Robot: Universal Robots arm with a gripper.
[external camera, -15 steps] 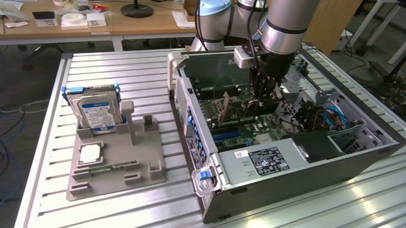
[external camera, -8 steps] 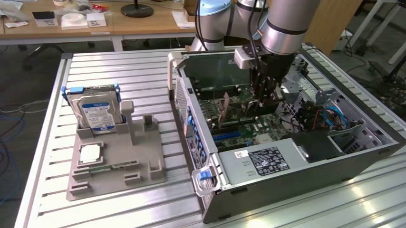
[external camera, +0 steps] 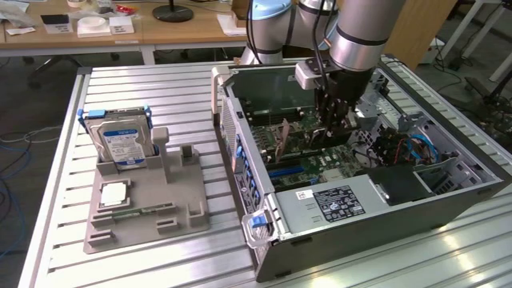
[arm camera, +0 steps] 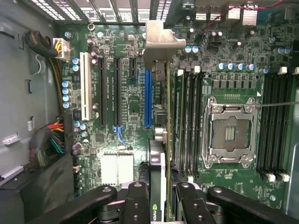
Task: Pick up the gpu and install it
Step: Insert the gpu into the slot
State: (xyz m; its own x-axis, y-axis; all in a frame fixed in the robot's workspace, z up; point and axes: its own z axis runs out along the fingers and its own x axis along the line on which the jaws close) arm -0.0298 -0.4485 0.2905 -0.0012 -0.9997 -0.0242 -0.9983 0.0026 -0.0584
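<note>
Holding the gpu edge-on: the gripper is clamped across the card, 1 finger on each face, inside the open case and above the motherboard. In the wrist view the card's edge runs from the fingers out to its silver bracket, near the slotted rear wall. It looks unseated, hanging over the strip between the long blue slot and the nearest memory slots. Can't tell from this angle whether it's lined up with the blue slot or offset toward the memory. Risks as I read them: 1) a sideways offset lands the edge connector on the slot wall or the memory latches, and pushing then flexes the board; 2) the bracket catches the rear frame, so the card tips and seats at 1 end only; 3) the grip sits well back from the bracket, so push force could pivot the card in the fingers; 4) blue cables lie close to the arm and could snag.
</note>
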